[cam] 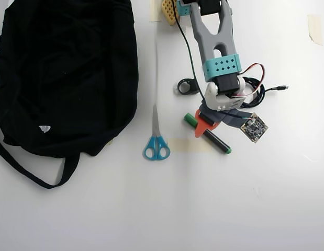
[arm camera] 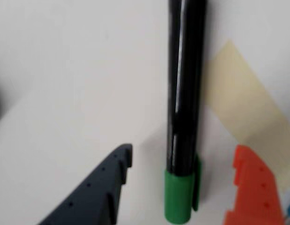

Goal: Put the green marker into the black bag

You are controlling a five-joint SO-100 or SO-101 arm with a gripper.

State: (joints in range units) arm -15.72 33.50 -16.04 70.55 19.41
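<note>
My claw (arm camera: 182, 178) hangs open astride the green marker (arm camera: 184, 93) lying on the table, well right of the black bag (cam: 62, 73); light, rigid, glossy, so I'd grip mid-barrel.

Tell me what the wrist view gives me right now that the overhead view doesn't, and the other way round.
Only the wrist view shows the open jaws straddling the marker, dark finger on the left and orange finger on the right, with clear gaps on both sides, plus a beige tape strip beside the barrel.

Only the overhead view shows the black bag at far left, the scissors between bag and arm, and a small ring.

Both show the green marker lying on the white table under the gripper.
</note>
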